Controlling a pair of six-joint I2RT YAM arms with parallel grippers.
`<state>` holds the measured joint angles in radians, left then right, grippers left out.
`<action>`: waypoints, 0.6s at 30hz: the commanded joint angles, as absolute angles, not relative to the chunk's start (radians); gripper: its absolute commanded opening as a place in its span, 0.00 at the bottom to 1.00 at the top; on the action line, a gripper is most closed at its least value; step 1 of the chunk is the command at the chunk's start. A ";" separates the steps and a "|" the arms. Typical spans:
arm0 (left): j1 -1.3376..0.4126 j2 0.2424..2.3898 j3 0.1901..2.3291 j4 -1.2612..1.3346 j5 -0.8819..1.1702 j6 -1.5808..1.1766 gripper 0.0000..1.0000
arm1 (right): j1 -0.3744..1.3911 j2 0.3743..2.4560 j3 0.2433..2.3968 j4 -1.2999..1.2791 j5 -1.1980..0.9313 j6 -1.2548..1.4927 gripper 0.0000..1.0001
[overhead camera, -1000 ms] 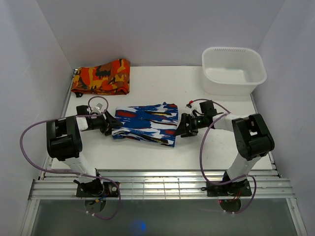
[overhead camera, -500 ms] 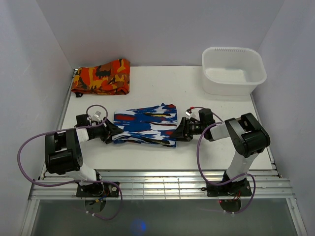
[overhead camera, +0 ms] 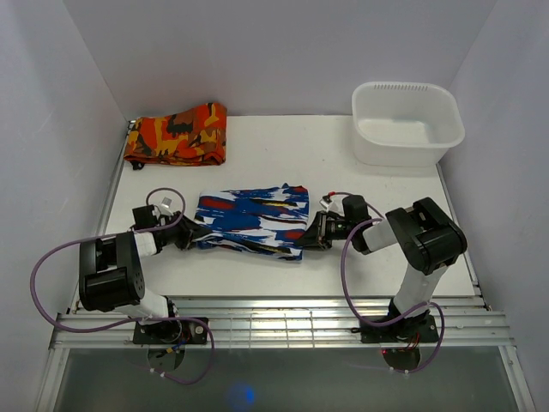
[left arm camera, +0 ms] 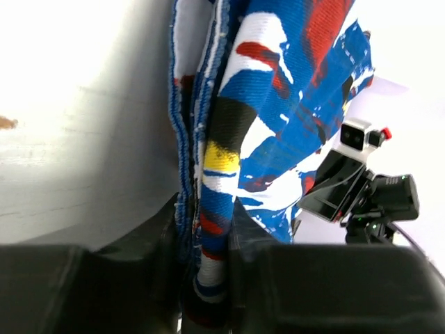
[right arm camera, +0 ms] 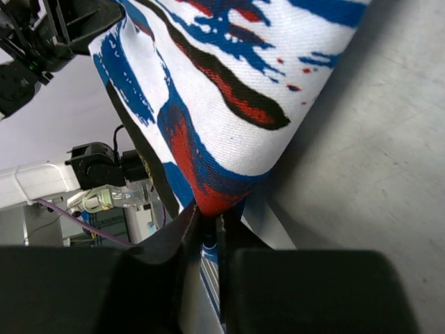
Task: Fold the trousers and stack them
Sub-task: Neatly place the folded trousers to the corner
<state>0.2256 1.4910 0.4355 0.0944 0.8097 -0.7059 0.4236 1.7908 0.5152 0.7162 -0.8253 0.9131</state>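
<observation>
Trousers [overhead camera: 253,221], folded into a thick blue-and-white bundle, lie crosswise near the middle of the white table [overhead camera: 283,159], between the two arms. The left gripper [overhead camera: 196,233] is clamped on the bundle's left end, with several layers of cloth edge pinched between its fingers. The right gripper [overhead camera: 310,233] is clamped on the right end, closed tight on a red-and-blue fold. Both arms reach inward, low over the tabletop. An orange-red-and-black folded cloth [overhead camera: 177,135] sits at the far left corner, well apart from the trousers, and a white tub [overhead camera: 407,123] stands at the far right corner.
</observation>
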 commanded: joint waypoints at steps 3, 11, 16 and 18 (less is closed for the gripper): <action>0.215 1.431 0.596 0.103 0.741 -0.585 0.01 | 0.440 1.755 0.655 0.677 -0.801 0.789 0.08; 0.207 1.450 0.885 0.025 0.669 -0.301 0.00 | 0.453 1.808 1.148 0.278 -0.689 0.473 0.08; 0.209 1.454 1.037 0.095 0.618 -0.195 0.00 | 0.474 1.885 1.388 0.264 -0.632 0.401 0.08; 0.210 1.471 1.103 0.123 0.603 -0.164 0.00 | 0.483 1.931 1.512 0.261 -0.624 0.400 0.08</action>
